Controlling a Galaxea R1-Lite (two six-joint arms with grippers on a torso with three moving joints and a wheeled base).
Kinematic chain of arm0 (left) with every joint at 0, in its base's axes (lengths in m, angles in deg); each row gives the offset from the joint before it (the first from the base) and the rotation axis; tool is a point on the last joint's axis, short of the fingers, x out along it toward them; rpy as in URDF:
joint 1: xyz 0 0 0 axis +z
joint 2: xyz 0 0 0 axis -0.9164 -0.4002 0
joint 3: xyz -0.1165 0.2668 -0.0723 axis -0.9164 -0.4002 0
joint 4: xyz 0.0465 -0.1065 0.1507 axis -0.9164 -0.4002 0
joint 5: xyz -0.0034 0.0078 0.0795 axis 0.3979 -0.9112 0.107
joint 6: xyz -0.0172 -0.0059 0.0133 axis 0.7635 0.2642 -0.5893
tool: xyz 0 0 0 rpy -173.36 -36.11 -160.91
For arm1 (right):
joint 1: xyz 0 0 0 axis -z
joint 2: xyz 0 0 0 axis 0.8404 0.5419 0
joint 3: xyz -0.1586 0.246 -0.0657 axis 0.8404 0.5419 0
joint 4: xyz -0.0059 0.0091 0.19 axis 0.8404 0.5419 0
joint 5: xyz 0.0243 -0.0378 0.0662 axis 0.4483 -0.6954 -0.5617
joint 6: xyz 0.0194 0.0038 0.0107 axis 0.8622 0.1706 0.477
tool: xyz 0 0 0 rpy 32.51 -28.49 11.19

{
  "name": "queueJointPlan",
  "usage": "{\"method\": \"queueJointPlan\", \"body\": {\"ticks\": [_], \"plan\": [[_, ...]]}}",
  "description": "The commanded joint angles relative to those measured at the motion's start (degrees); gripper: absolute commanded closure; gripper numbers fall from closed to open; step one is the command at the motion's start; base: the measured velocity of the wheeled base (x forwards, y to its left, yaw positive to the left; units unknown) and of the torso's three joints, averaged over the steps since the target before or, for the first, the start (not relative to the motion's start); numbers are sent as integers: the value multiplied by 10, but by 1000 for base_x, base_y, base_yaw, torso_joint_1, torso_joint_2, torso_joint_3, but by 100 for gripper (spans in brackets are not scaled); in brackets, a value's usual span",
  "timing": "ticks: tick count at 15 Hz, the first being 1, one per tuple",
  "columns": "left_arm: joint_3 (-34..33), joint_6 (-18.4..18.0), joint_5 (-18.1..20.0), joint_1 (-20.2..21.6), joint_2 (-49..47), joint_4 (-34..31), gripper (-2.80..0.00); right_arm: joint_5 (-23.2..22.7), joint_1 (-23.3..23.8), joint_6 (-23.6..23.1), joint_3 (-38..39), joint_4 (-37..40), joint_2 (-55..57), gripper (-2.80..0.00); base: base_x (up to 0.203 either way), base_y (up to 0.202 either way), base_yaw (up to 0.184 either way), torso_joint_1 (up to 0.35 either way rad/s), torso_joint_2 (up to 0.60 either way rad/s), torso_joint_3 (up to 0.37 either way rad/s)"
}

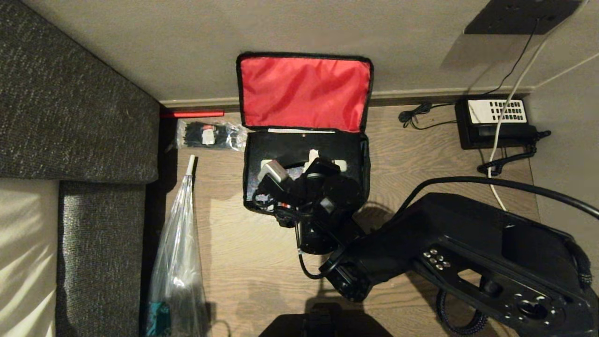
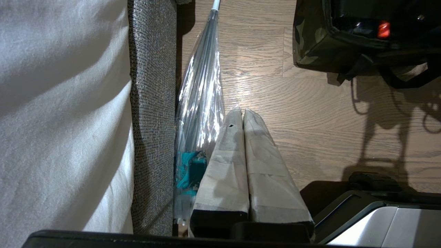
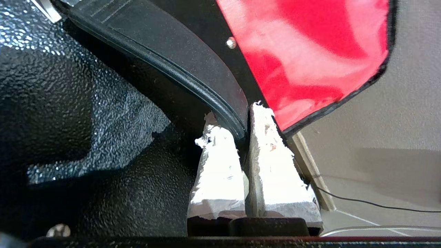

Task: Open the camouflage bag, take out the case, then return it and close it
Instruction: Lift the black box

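Right wrist view, taped hand point(image 3: 244, 137) pinching ribbed black handle point(image 3: 193, 72)

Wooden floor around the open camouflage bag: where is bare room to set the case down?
Bare wooden floor lies between the clear plastic bag and the right arm, in front of the camouflage bag. Right of it, the black telephone and cables crowd the floor.

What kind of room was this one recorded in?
Probably a hotel room or bedroom: a wood-look floor, a fabric-sided bed with white sheets, and a corded desk telephone on the floor by the wall.
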Motion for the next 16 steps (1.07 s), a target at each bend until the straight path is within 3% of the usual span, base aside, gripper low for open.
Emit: {"method": "queueJointPlan", "body": {"ticks": [1, 9, 16], "plan": [[-2, 1, 0, 0, 0, 0, 0, 2, 0, 14, 9, 2, -22, 0, 0, 0, 0, 0, 0, 0], [-2, 1, 0, 0, 0, 0, 0, 3, -8, 35, 61, 40, -98, 0, 0, 0, 0, 0, 0, 0], [-2, 1, 0, 0, 0, 0, 0, 16, -27, -18, 102, 35, -141, 0, 0, 0, 0, 0, 0, 0]]}}
